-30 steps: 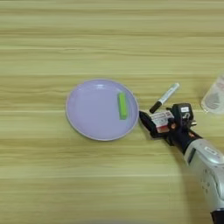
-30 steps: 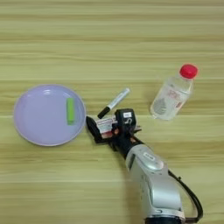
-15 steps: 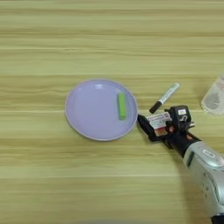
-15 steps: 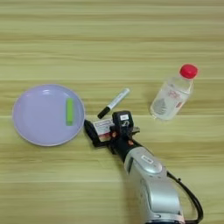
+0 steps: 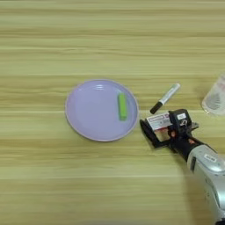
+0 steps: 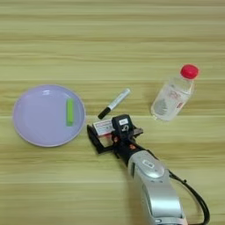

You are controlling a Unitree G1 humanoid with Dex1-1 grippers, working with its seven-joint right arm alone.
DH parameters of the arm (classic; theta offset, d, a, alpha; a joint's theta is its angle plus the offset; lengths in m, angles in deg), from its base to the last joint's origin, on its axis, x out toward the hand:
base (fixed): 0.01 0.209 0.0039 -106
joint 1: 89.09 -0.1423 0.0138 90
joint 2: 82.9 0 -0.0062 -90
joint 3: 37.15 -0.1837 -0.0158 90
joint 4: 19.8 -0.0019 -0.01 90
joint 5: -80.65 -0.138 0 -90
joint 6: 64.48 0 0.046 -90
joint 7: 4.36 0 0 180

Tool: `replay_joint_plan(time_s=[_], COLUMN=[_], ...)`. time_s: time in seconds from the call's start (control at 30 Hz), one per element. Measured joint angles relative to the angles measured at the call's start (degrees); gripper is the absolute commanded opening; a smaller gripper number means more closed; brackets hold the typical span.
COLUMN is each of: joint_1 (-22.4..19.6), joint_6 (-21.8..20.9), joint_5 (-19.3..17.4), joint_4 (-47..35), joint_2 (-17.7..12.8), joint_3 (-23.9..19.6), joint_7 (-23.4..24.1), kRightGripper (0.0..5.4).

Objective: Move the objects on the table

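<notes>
Right now the small red-and-white flat box (image 6: pixel 103 128) sits just below the middle of the frame, between the two black fingers of the right gripper (image 6: pixel 107 134), which reaches in from the lower right on its silver forearm (image 6: pixel 154 186). One finger lies along the box's lower left side and the gripper body covers its right end; the fingers are wide open about the box, though whether it is lifted clear of the wooden table (image 6: pixel 112 39) I cannot tell.

Just above the box lies the white marker with black cap (image 6: pixel 114 103), slanted, its cap end pointing down toward the gripper and very near it. To the left is the round lavender plate (image 6: pixel 39 115), its right rim just beside the gripper's finger, with the small green bar (image 6: pixel 69 111) resting upright in the picture on the plate's right half. At the right, well apart, the clear plastic bottle with red cap (image 6: pixel 173 94) stands upright.

If the plate is the goal, which is only a guess, the step asks for a firm, level hold and a rise before any travel leftward, so the box clears the rim. The finger should pass below the marker's cap, not brush it, and the box wants setting on the plate's bare left part, away from the green bar.
</notes>
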Motion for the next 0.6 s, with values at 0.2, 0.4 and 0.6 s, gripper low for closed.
replay_joint_plan(time_s=[0.2,0.4,0.6], joint_1=[-0.56,-1.21,-1.38], joint_6=[-0.28,-0.33,-0.39], joint_5=[-0.01,-0.01,-0.01], joint_4=[1.24,2.42,2.67], joint_2=[0.0,0.0,-0.04], joint_3=[0.02,0.04,0.02], joint_7=[-0.14,-0.35,-0.94], kRightGripper=[5.23,4.72,4.14])
